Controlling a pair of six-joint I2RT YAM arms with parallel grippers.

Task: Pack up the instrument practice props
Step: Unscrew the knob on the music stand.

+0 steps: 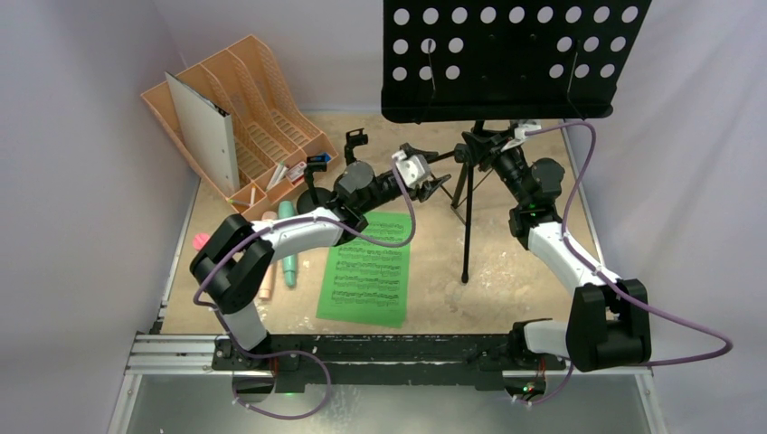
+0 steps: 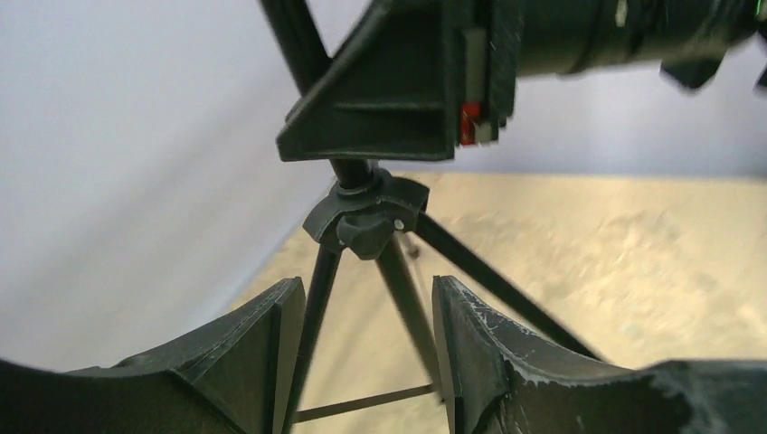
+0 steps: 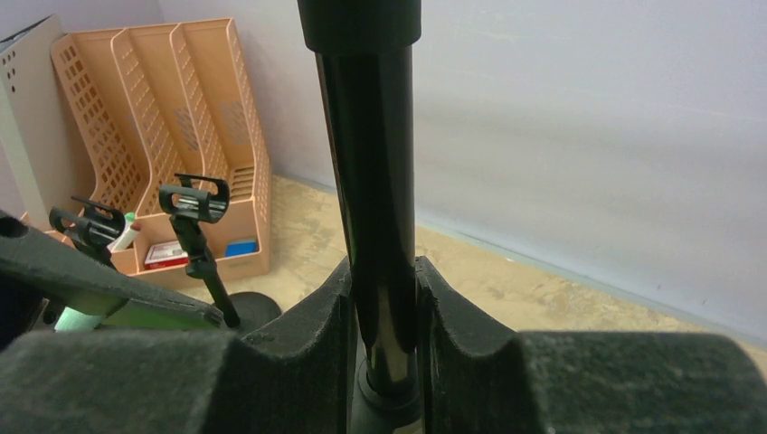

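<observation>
Holding the tripod [image 3: 366, 136] clenched between the fingers of my right gripper [image 3: 382, 298], with my left gripper [image 2: 366, 289] released just below its leg collar [image 2: 366, 217], I fear that the heavy music desk [image 1: 506, 95] above my hands tips everything over if this one grip slips.

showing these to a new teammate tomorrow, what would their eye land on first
The big black perforated music desk looms at the top of the overhead view on its tripod at the back of the table. The right gripper is clamped on the tripod's pole, while the left gripper hangs open facing the leg hub. A bright green sheet-music page lies flat in front, between the arms.
</observation>
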